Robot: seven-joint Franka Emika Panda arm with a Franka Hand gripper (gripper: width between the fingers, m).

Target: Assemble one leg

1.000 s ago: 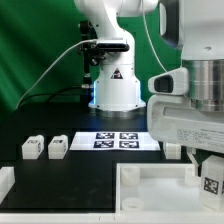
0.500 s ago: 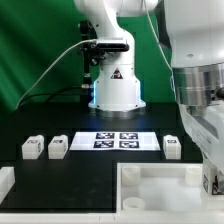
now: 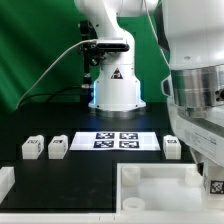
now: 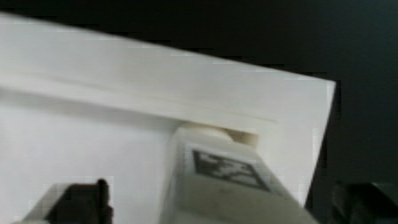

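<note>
At lower right of the exterior view, your gripper (image 3: 212, 178) had turned, with the leg (image 4: 228, 170) already standing on the square part (image 3: 160, 185).

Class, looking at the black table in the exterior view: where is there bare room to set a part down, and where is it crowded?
Free: black table between the two small legs and the large tray-like part, below the marker board. Crowded: the exterior view's right, where the arm hangs over the tray.
</note>
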